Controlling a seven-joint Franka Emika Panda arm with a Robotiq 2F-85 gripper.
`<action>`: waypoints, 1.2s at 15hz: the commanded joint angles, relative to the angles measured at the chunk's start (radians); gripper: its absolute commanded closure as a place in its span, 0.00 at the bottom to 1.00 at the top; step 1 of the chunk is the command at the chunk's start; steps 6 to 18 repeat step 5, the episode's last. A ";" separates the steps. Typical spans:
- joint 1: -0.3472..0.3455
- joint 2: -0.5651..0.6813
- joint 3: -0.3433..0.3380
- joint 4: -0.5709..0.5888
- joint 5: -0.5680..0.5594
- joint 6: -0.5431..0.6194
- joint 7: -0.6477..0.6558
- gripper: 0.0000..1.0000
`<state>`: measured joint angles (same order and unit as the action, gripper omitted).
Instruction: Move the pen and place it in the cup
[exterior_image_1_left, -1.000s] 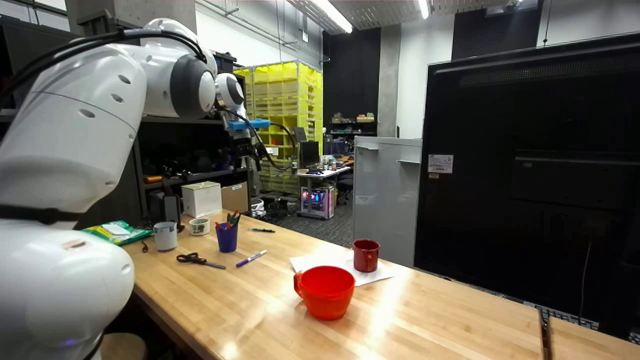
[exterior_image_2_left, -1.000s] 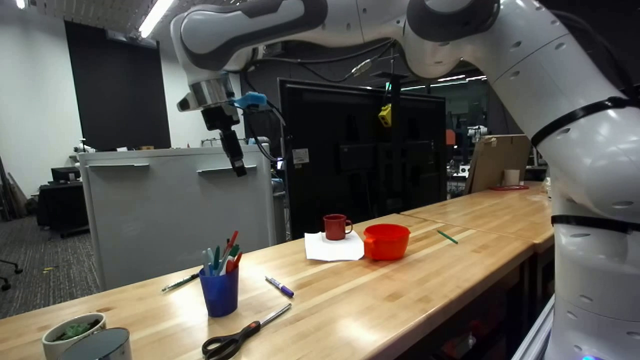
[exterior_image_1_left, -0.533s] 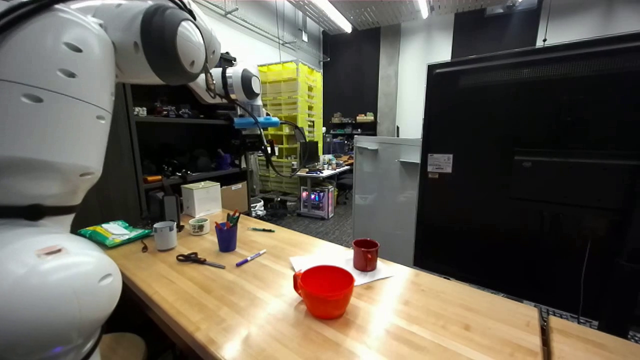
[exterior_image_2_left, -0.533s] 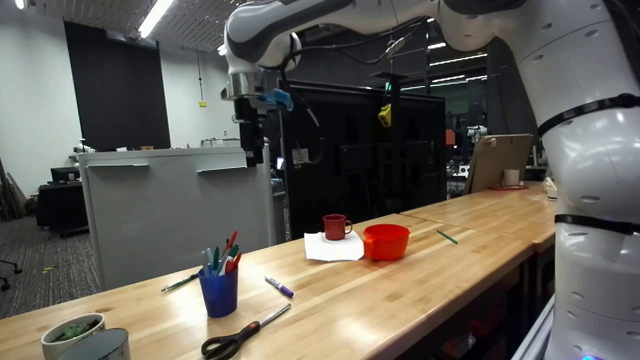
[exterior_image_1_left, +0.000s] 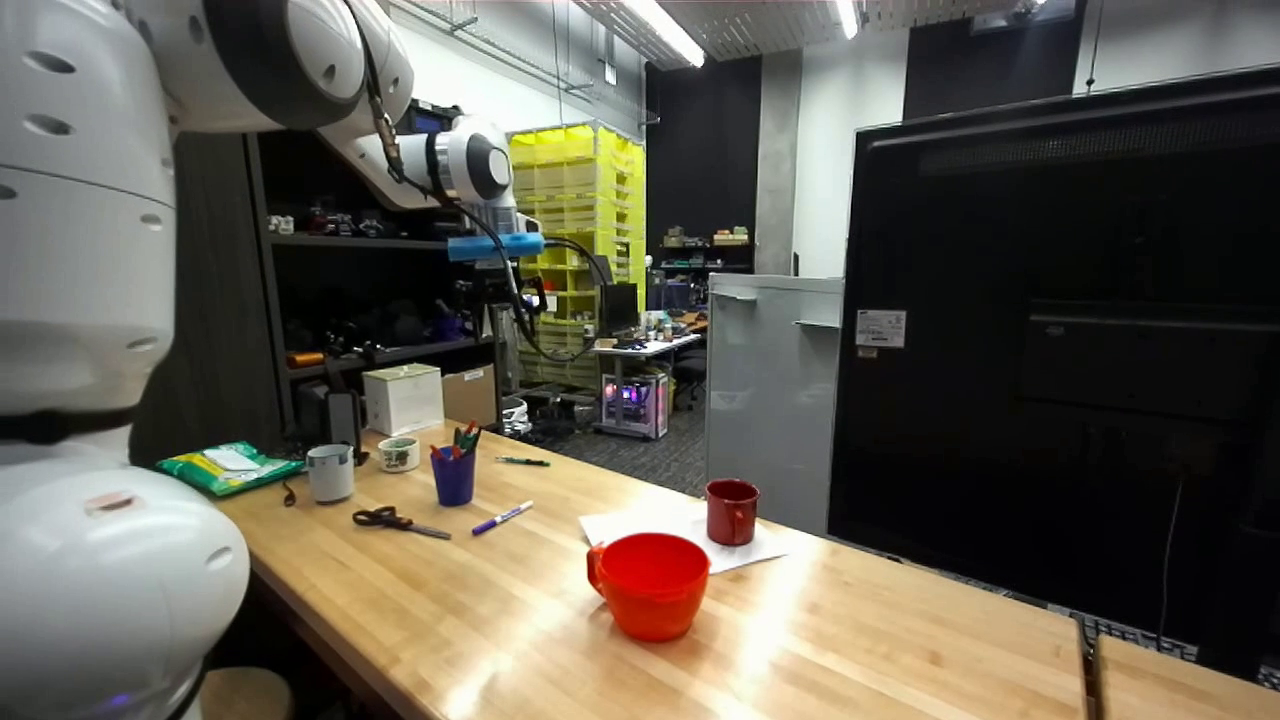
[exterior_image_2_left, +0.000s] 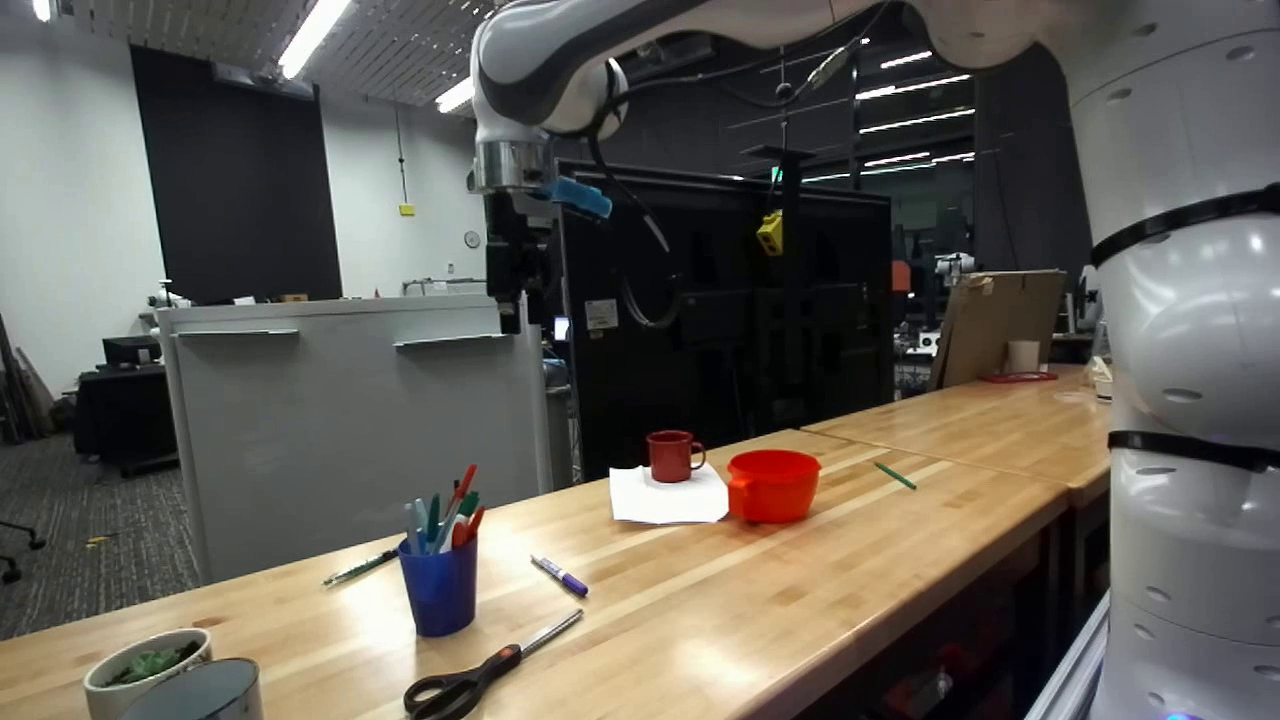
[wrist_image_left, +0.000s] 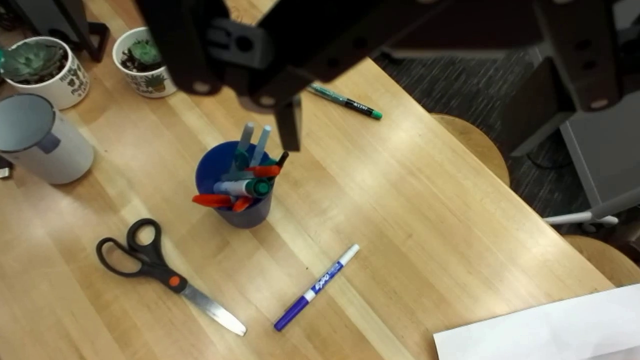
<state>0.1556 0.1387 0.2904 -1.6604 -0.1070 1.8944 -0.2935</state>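
The black metal 2-fingered gripper (wrist_image_left: 401, 149), spread wide, hangs higher than the round blue plastic cup (wrist_image_left: 246, 217); a slim purple-and-white plastic marker (wrist_image_left: 316, 287) lies near the cup.

Two loose pens are lying out: a purple marker (wrist_image_left: 316, 287) and a green-tipped pen (wrist_image_left: 345, 101). One thin green stick (exterior_image_2_left: 895, 475) is showing in an exterior view. One blue cup (wrist_image_left: 247, 218) is holding at least six pens (wrist_image_left: 232, 188), three of them showing red ends; overlap is hiding the exact tally. Two mugs are standing: grey mug (wrist_image_left: 70, 152), red mug (exterior_image_2_left: 668, 457). One red bowl (exterior_image_1_left: 655, 605), one pair of scissors (wrist_image_left: 172, 280), one white paper sheet (exterior_image_2_left: 650, 503) and two succulent pots (wrist_image_left: 74, 82) (wrist_image_left: 150, 82) are showing.
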 joint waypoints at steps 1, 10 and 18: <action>0.025 0.009 -0.026 0.009 0.003 -0.004 -0.002 0.00; 0.025 0.013 -0.028 0.013 0.003 -0.004 -0.003 0.00; 0.025 0.013 -0.028 0.013 0.003 -0.004 -0.003 0.00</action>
